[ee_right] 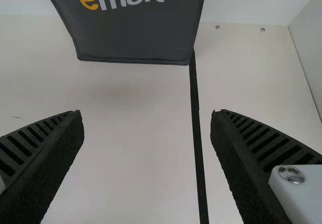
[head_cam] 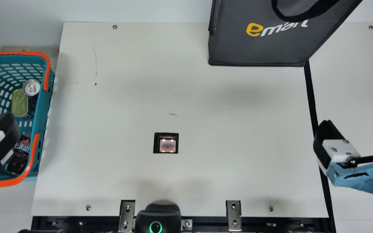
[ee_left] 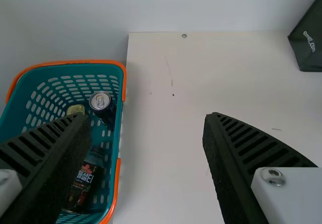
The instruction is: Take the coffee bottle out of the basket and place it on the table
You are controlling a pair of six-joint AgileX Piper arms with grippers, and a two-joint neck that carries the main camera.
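In the main view my left gripper (head_cam: 4, 136) is over the teal basket (head_cam: 45, 111) at the far left, partly covering the dark coffee bottle (head_cam: 18, 158) that lies in the basket's near part. The left wrist view has my left gripper (ee_left: 146, 128) open, its fingers wide apart with nothing between them; the coffee bottle (ee_left: 84, 181) lies in the basket (ee_left: 116, 133), partly behind one finger. My right gripper (head_cam: 355, 129), at the main view's right, is over the table. Its fingers stand wide apart in the right wrist view, the gripper (ee_right: 146, 123) open and holding nothing.
A dark can (head_cam: 31, 88) and a flat tin (head_cam: 19, 103) share the basket with the bottle. The basket's orange handles (head_cam: 32, 155) rest along its rim. A grey bag (head_cam: 257, 42) stands at the table's back right. A black strip (head_cam: 310, 94) runs down the right side.
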